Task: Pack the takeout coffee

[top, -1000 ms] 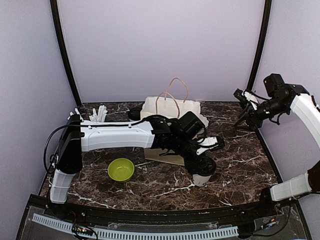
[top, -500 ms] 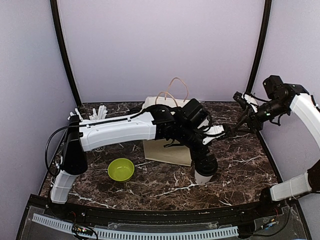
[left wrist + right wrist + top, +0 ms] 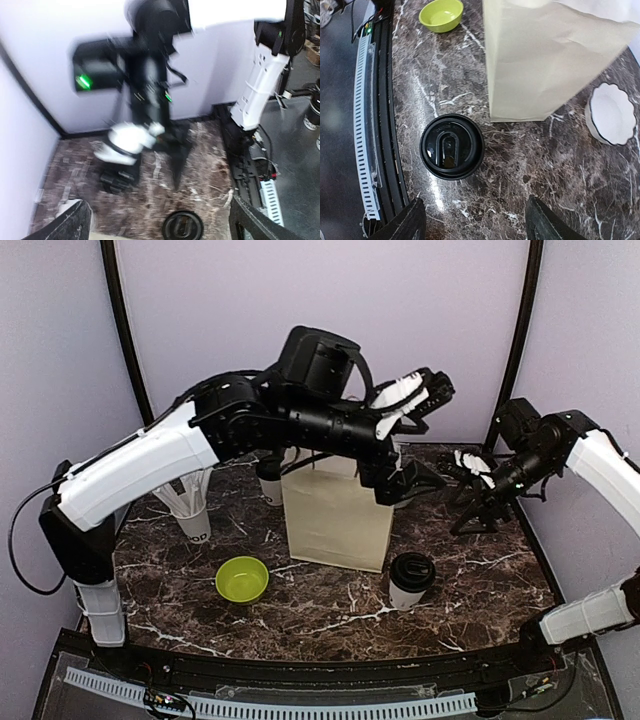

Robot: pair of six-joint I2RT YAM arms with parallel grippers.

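Nearer coffee cup (image 3: 405,595) is upright on the marble tabletop (image 3: 320,618). Long axis is vertical, black lid (image 3: 451,146) on top. It sits off the front right corner of the paper bag (image 3: 335,520), close to it with a thin strip of marble between them (clearest from the right wrist). The long recess in the lid runs roughly parallel to the bag's front face.

Second coffee cup (image 3: 270,488) is behind the bag's left rear corner, also upright. It's mostly in view below the left arm, with its dark lid and white wall showing.

Left gripper (image 3: 159,205) is raised high over the bag, fingers spread wide with nothing between them. Right gripper (image 3: 474,200) is well above the table to the right of the bag, looking down at the nearer cup. Its fingers are parted and clear of the lid, so it holds nothing.

View differences:
- Overhead is the only view showing the second cup, the straw cup (image 3: 195,523) at far left, and both arms together.
- Right wrist gives the lid straight from above, plus a scalloped white dish (image 3: 611,112) right of the bag that I can't make out from overhead. The green bowl (image 3: 441,14) shows at its top edge.
- Left wrist is motion-blurred. It shows the right arm head-on and just the lid at the bottom edge, no cup wall.

Can't see inside the bag from any view.
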